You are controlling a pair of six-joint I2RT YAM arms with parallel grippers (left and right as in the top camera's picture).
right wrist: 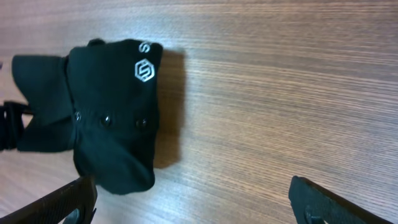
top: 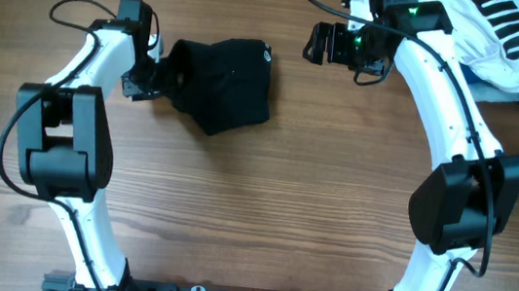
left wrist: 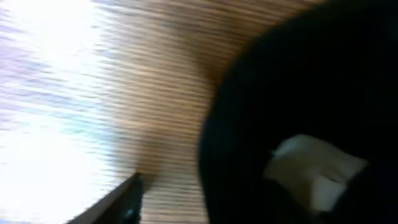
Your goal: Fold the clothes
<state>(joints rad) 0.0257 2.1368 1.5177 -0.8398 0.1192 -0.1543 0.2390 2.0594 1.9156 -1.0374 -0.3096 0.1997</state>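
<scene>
The black garment [top: 225,83] lies bunched and partly folded on the wooden table, left of centre at the back. A small white logo [right wrist: 144,70] shows on its top right corner. My left gripper [top: 152,80] is at the garment's left edge. The left wrist view is blurred: one finger [left wrist: 124,202] is over bare table, apart from the black fabric [left wrist: 298,93], which bears a white label [left wrist: 314,171] and hides the other finger. My right gripper [top: 316,42] is open and empty, right of the garment [right wrist: 106,106], its jaws [right wrist: 193,202] over bare wood.
A white garment with black stripes [top: 494,25] lies at the back right corner on top of a blue garment [top: 507,92]. The right arm reaches over beside them. The arm bases stand at the table's front edge.
</scene>
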